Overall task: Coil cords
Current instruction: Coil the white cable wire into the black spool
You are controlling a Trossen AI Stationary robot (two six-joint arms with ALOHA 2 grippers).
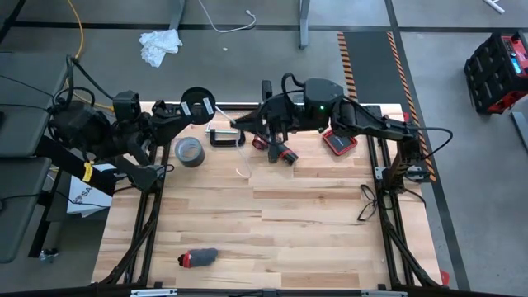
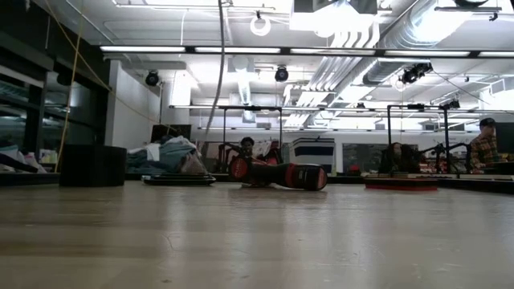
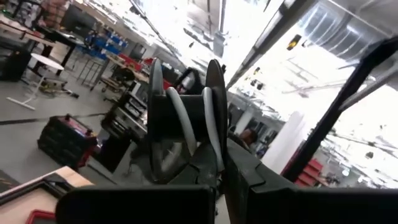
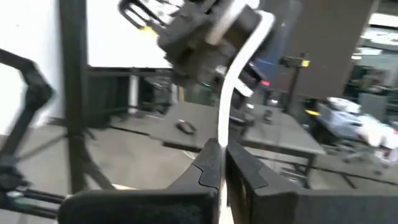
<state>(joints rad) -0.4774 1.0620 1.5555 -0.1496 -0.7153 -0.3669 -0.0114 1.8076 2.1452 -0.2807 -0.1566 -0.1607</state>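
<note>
The cord is a thin white cable [image 4: 231,81] wound in a few turns on a small round black disc [image 1: 198,107] with two flanges [image 3: 183,118]. My left gripper [image 1: 180,113] is at the table's far left, raised and shut on the disc. My right gripper [image 1: 245,125] stands a little to the disc's right, at the same height, shut on the cable [image 1: 242,161]. From there a loose end hangs toward the wood. The low view shows neither gripper. My left gripper holds the black disc by its lower part [image 3: 186,168], between its two fingers. The disc is held with a flat face turned up toward the high camera, lifted clear of the table, and the fingers' own bulk hides the exact place of contact. My right gripper pinches the white cable [image 4: 222,146] between its two fingertips, coming level from the table's right. The cable runs up from the fingers to the disc in a gently curved line, and its other part hangs below.
A grey tape roll [image 1: 189,151] and a black clamp [image 1: 221,136] lie under the two grippers. Red-and-black tools [image 1: 280,153] and a red case [image 1: 338,142] sit at the far middle. A grey-and-red object [image 1: 198,258] lies near the front edge, a black cable [image 1: 369,202] at the right.
</note>
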